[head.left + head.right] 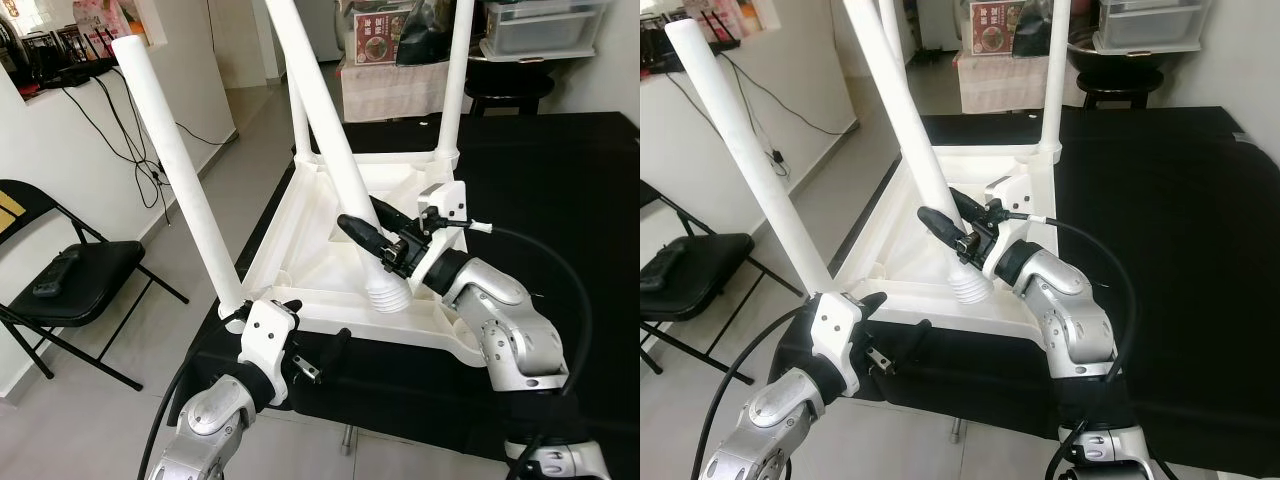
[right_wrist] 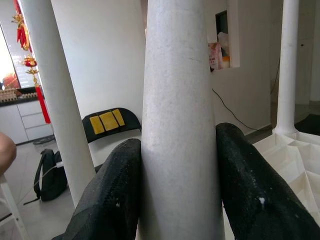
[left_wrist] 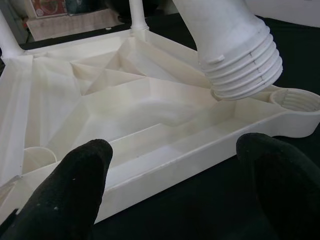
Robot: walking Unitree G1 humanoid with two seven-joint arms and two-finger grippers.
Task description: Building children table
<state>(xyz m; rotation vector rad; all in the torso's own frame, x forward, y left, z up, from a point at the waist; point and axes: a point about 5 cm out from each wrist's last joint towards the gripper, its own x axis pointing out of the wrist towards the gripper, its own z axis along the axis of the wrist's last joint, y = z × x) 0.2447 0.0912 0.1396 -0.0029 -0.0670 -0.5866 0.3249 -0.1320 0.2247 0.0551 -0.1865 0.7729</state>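
A white plastic table top [image 1: 300, 235] lies upside down on a black-covered surface [image 1: 560, 180]. Three white legs stand screwed into it: one at the near left corner [image 1: 180, 170] and two at the far corners [image 1: 455, 80]. My right gripper [image 1: 375, 232] is shut on a fourth, loose leg [image 1: 320, 120], which is tilted. Its threaded end [image 1: 388, 295] hangs just above the tray's near edge, beside the empty corner socket [image 3: 295, 100]. My left gripper [image 3: 175, 200] is open just off the near edge of the table top [image 3: 150, 165], holding nothing.
A black folding chair [image 1: 70, 280] with a dark small object on its seat stands on the floor to the left. Cables hang down the left wall. Boxes and a dark stool [image 1: 510, 85] stand beyond the far edge of the black surface.
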